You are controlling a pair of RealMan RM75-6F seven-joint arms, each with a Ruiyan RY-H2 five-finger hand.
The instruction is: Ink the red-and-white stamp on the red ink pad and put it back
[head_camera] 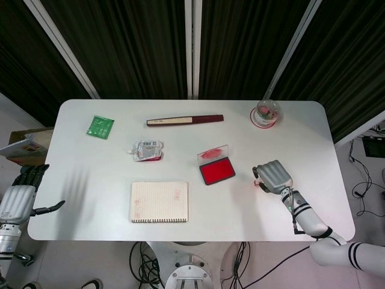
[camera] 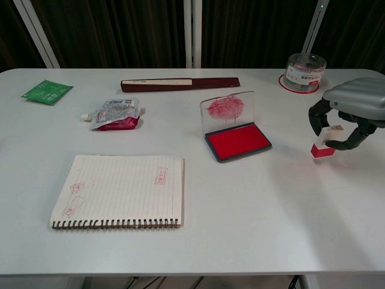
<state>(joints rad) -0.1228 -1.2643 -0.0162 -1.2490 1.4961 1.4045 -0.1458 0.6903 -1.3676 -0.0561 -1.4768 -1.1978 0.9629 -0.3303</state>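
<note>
Right hand (camera: pixel 352 114) fingers curled downward, left hand (head_camera: pixel 17 201) spread.

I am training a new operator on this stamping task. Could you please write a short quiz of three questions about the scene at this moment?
1. True or false: the right hand holds the red-and-white stamp over the red ink pad.
2. Multiple choice: what lies nearest to the notebook? A) green packet B) squeezed pouch C) round container
3. Fill in: the ink pad's clear lid stands ____.

Key
1. False: it holds the stamp to the right of the pad, low over the table.
2. B
3. open, upright behind the pad
</note>
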